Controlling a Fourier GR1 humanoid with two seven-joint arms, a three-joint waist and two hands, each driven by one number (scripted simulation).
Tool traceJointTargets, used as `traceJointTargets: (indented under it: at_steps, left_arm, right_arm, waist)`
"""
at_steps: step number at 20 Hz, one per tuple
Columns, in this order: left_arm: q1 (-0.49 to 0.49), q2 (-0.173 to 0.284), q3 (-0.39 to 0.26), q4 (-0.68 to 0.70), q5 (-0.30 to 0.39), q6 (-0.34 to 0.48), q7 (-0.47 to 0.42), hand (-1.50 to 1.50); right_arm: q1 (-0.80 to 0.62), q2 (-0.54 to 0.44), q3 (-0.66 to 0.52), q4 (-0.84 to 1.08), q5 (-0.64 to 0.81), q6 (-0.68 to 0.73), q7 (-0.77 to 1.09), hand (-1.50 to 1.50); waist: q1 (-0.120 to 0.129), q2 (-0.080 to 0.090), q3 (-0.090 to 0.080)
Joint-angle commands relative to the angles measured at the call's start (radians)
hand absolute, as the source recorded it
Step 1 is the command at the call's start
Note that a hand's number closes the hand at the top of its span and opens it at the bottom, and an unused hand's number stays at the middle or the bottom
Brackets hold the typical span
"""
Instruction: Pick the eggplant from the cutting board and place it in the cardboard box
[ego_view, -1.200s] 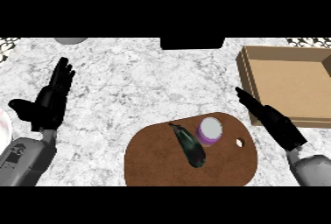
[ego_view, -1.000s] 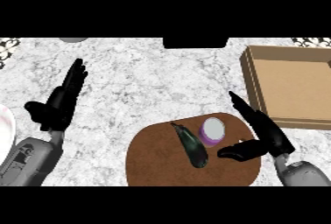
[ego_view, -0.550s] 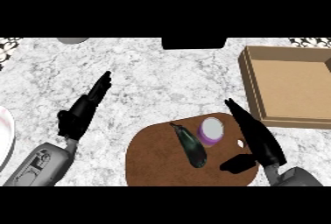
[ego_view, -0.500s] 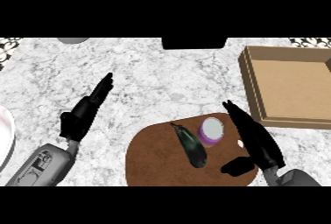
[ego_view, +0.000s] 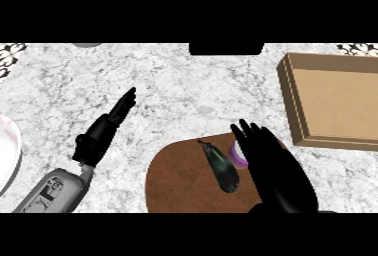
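Two hands show, and neither holds anything: our right hand (ego_view: 277, 170) hovers over the board (ego_view: 184, 185) with fingers straight and spread, just right of the eggplant (ego_view: 221, 169), while our left hand (ego_view: 103, 132) rests open over the marble surface (ego_view: 184, 85), well apart from the work. The eggplant lies on the board, stem toward the far side, not yet grasped. A small round purple-and-white thing (ego_view: 240, 151) sits just beside it, partly hidden under our right fingers. We judge that this is the main risk: closing from here, the fingers could catch that piece or push it into the eggplant, rolling the smooth, tapered fruit out of reach. A grasp near the thin stem end might also let it swing. The box (ego_view: 336, 100) stands to the right, near the board, and its raised wall could clip the eggplant if we carry it low. We can read no writing, label or brand anywhere.
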Motion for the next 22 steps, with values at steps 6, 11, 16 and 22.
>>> traceJointTargets:
  at_steps: [6,11,16,22]
  left_arm:
    - [0.010,-0.027,-0.014,-0.047,-0.037,0.023,0.044,0.00]
    - [-0.008,-0.004,0.018,-0.068,-0.023,-0.015,0.052,0.00]
    - [0.018,-0.016,0.026,-0.083,-0.031,-0.019,0.073,0.00]
    - [0.000,-0.054,0.018,-0.073,-0.076,-0.001,0.085,0.00]
  right_arm:
    - [-0.106,0.188,-0.053,-0.028,-0.278,0.279,0.368,-1.50]
    - [-0.197,0.314,-0.049,0.112,-0.289,0.228,0.439,-1.50]
    - [-0.188,0.328,-0.074,0.192,-0.264,0.208,0.370,-1.50]
    - [-0.196,0.372,-0.081,0.311,-0.223,0.224,0.340,-1.50]
  waist:
    - [0.009,0.007,0.001]
    - [0.017,0.008,0.001]
    - [0.013,0.009,0.003]
    - [0.010,0.010,0.003]
